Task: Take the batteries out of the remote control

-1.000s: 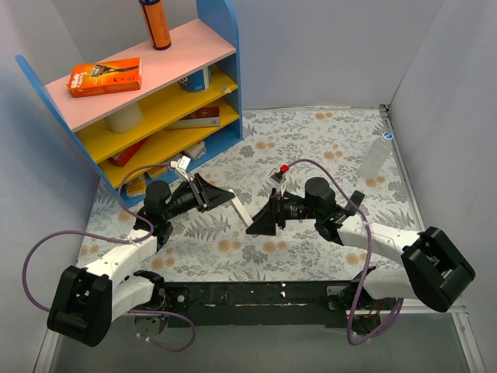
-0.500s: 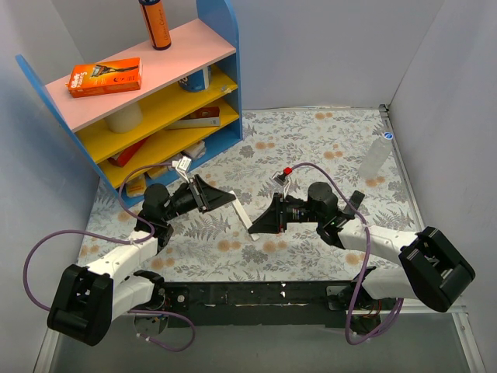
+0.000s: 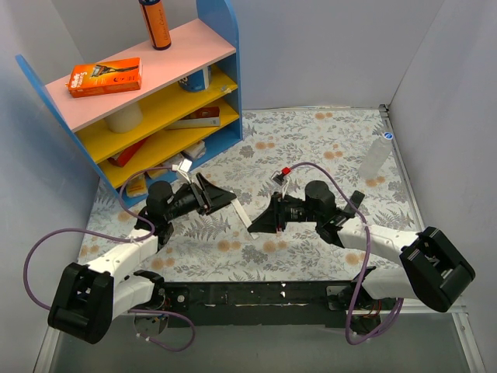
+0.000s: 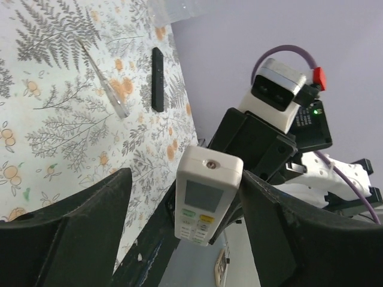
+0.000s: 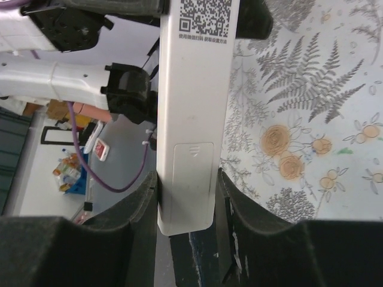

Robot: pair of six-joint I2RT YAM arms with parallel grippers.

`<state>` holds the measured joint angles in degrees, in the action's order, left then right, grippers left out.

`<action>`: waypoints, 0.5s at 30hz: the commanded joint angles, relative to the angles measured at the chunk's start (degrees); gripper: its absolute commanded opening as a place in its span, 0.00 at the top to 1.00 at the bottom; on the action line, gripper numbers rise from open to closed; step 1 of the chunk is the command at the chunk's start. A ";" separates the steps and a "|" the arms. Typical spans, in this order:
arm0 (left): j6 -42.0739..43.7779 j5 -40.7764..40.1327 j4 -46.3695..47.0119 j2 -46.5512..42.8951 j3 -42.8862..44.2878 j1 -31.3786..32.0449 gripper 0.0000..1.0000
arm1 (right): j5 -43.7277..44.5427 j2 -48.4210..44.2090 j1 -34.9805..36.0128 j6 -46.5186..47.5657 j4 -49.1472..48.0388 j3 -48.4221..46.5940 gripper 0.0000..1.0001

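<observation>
Batteries are out of sight in every view. The cover panel (image 5: 192, 179) on the back of the white remote (image 5: 191, 107) sits shut, below a QR label (image 5: 209, 17) whose small print is too fine to read.

The remote hangs above the worktop (image 3: 311, 140), bridging the two hands. The right hand (image 3: 255, 224) is clenched on its lower end, a finger pressed to each long side in its own wrist view. The left hand (image 3: 227, 198) is released. Its fingers (image 4: 90, 215) stand wide around the remote's top end, with a clear gap on one side, though I cannot tell whether the other finger touches. Both hands cover only the ends of the remote from overhead.

In the left wrist view, a black bar (image 4: 157, 78) and a clear thin tube (image 4: 105, 78) lie apart on the worktop beyond the remote. A clear bottle (image 3: 373, 159) stands near the far right corner.

A fern-and-flower cloth covers the worktop. A blue shelf unit (image 3: 221, 47) stands at the far left, with an orange box (image 3: 105, 76) and an orange can (image 3: 155, 23) on its pink top board. Plain grey walls (image 3: 311, 54) close in the space.
</observation>
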<state>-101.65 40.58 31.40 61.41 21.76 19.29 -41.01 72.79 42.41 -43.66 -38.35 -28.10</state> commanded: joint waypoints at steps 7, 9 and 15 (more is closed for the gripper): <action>4.43 -5.50 -17.77 3.80 7.41 -0.04 0.28 | 25.79 -1.34 3.82 23.00 29.18 -14.17 0.99; 5.23 -7.17 -20.92 7.30 8.91 -0.13 0.29 | 29.04 -1.08 4.25 24.32 30.26 -14.97 0.99; 4.62 -3.58 -19.54 13.47 12.78 -0.22 0.33 | 38.36 1.56 8.11 28.01 36.67 -19.88 0.99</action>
<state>-97.56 36.07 13.28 73.47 32.47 19.27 -11.18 72.95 47.92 -20.71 -6.11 -41.95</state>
